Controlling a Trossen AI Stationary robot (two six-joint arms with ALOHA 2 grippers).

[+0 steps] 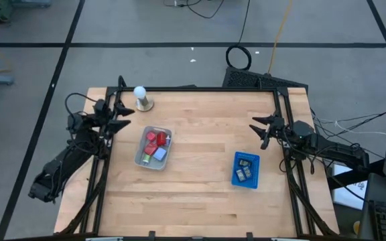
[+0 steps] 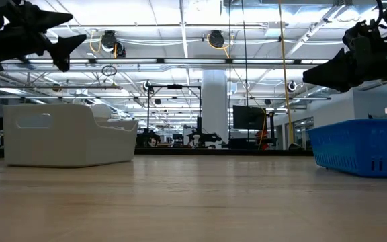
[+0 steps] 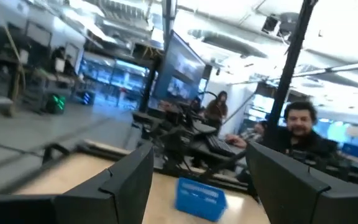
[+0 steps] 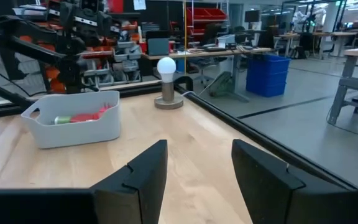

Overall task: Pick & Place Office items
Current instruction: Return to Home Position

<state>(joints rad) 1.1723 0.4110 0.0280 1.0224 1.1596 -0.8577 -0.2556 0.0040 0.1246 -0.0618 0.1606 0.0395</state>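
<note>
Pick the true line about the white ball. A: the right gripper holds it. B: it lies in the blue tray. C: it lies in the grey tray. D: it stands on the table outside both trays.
D: the ball stands on the table near the left gripper, clear of the grey tray and blue tray.

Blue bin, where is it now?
High view: the blue bin sits right of centre, near the right gripper, with the grey bin to its left.

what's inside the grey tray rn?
Grey tray holds three red items, a lavender-blue item and a green item. Anything beneath them is covered.
</note>
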